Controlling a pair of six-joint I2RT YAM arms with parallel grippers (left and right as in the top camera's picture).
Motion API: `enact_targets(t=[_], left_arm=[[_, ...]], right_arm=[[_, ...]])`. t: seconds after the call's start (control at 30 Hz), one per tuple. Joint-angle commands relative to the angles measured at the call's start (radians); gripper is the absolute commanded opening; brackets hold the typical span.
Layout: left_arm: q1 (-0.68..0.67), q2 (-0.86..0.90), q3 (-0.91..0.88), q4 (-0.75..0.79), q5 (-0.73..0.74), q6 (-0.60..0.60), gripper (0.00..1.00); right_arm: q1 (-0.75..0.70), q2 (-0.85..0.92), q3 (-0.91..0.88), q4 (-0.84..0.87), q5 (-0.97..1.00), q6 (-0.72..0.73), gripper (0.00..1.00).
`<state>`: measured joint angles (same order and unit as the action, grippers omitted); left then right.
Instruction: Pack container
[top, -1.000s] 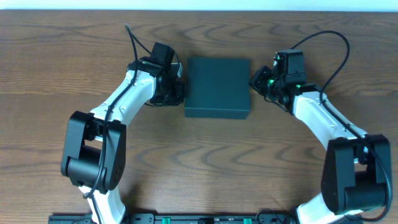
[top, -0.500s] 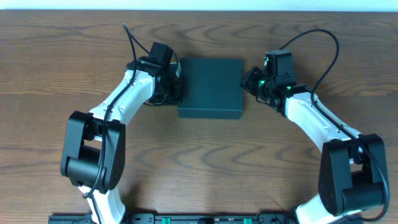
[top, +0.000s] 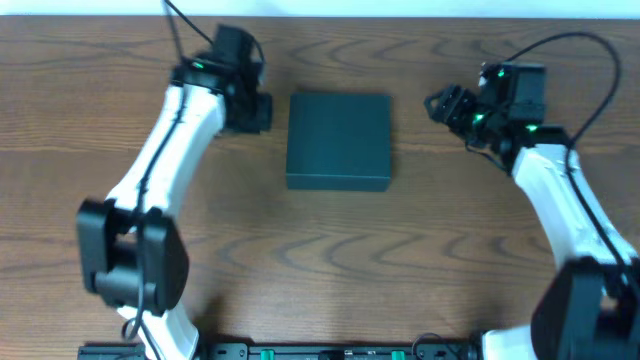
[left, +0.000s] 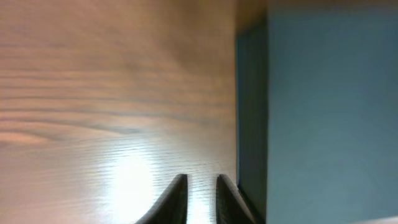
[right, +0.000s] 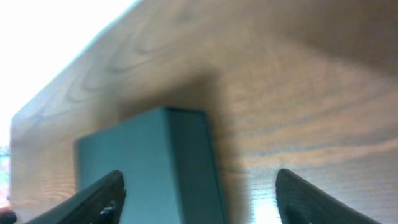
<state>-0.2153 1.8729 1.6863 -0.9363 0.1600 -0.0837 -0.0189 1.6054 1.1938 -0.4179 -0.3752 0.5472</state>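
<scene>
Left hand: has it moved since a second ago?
Yes. The left hand has backed left, away from the container and nearer the far edge of the table; bare wood now separates them.

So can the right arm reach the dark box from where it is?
Probably yes. The right gripper is open and points at the container, apart from it, with only bare table between them, so nothing looks in the way.

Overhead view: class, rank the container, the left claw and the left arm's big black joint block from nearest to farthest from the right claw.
1. The container, in the middle, beside the right claw.
2. The left claw, past the container's opposite side.
3. The left arm's big black joint block, nearer the base, far left.
</scene>
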Motion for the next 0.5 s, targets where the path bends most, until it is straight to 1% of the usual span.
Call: enact_targets(t=[0.0,0.03,0.07,0.17,0.2,0.27,0.33,0.4,0.47], left_arm=[[0.027,-0.135,0.123,-0.055,-0.060,0.070,0.55],[0.032,-0.179,0.146,-0.076,-0.060,0.092,0.84],[0.032,-0.226,0.157,-0.092,-0.060,0.112,0.95],[0.032,-0.370,0.158,-0.152,-0.081,0.140,0.96],[0.032,-0.414,0.158,-0.183,-0.095,0.141,0.95],[0.032,-0.505,0.158,-0.257,-0.122,0.140,0.95],[0.032,-0.624,0.157,-0.344,-0.138,0.138,0.95],[0.032,-0.716,0.155,-0.391,-0.137,0.117,0.95],[0.032,-0.845,0.142,-0.422,-0.137,0.097,0.95]], right_arm=[[-0.007,-0.123,0.121,-0.111,0.028,-0.197,0.99],[-0.006,-0.171,0.165,-0.188,0.082,-0.252,0.99],[-0.006,-0.206,0.194,-0.238,0.127,-0.285,0.99],[-0.007,-0.337,0.232,-0.354,0.265,-0.368,0.99],[-0.007,-0.381,0.232,-0.383,0.287,-0.373,0.99],[-0.007,-0.468,0.232,-0.439,0.293,-0.382,0.99],[-0.007,-0.599,0.232,-0.520,0.286,-0.389,0.99],[-0.007,-0.709,0.232,-0.583,0.286,-0.389,0.99],[-0.007,-0.832,0.231,-0.654,0.294,-0.388,0.99]])
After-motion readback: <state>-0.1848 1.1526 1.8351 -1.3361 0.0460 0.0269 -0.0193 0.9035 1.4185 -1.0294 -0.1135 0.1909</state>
